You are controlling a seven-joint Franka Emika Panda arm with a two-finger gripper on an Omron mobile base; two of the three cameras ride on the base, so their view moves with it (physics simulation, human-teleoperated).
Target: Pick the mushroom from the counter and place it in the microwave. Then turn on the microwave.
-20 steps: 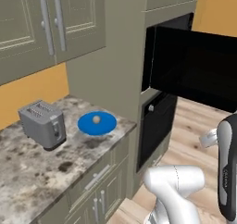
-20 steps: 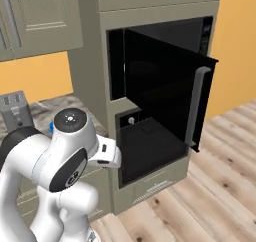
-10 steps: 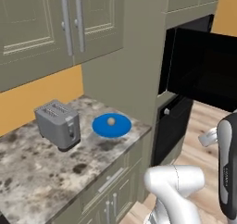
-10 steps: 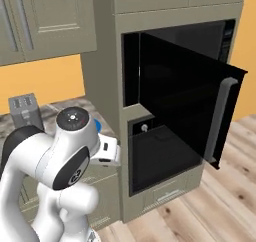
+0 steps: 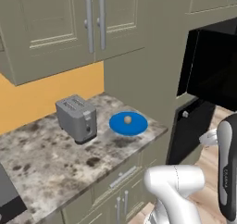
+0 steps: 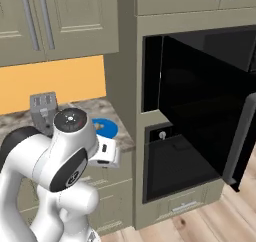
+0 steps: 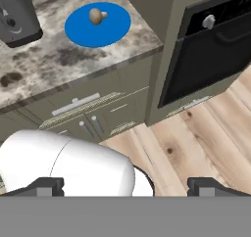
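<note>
Fingers spread wide, empty, one mushroom on one blue plate, one toaster

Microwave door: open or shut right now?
Open. The microwave door is swung out toward the room, its handle at the outer edge, exposing the dark cavity.

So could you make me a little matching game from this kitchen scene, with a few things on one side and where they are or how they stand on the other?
Things:
1. mushroom
2. toaster
3. microwave
4. blue plate

Places or states:
a. its door stands swung open
b. lies on the blue plate
c. stands on the counter beside the plate, near the orange wall
d. lies flat on the counter near the counter's end by the tall cabinet

Pairs: 1-b, 2-c, 3-a, 4-d
</note>
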